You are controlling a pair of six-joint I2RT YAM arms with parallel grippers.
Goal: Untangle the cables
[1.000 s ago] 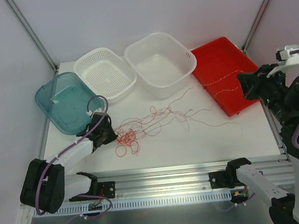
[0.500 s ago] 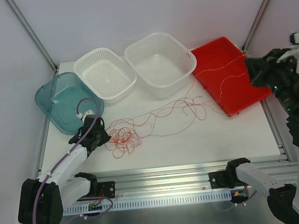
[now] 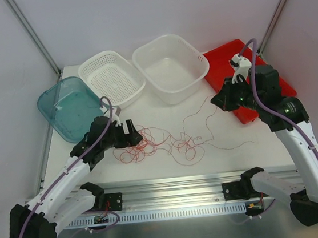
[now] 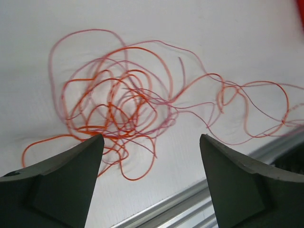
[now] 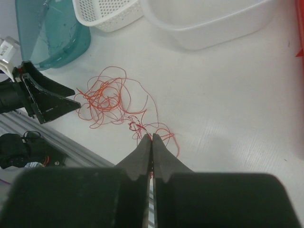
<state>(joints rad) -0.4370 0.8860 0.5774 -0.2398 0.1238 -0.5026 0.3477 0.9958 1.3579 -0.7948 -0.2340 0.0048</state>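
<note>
Only wrist view shows right gripper [image 5: 152,137] closed, perhaps pinching cables [image 5: 105,100].

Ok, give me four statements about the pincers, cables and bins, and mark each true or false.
1. The left pincer is open. True.
2. The right pincer is open. False: its fingers are pressed together.
3. The white basket sits between the teal bin and the white tub. True.
4. The cables lie inside the white tub. False: they lie on the table in front of it.
</note>
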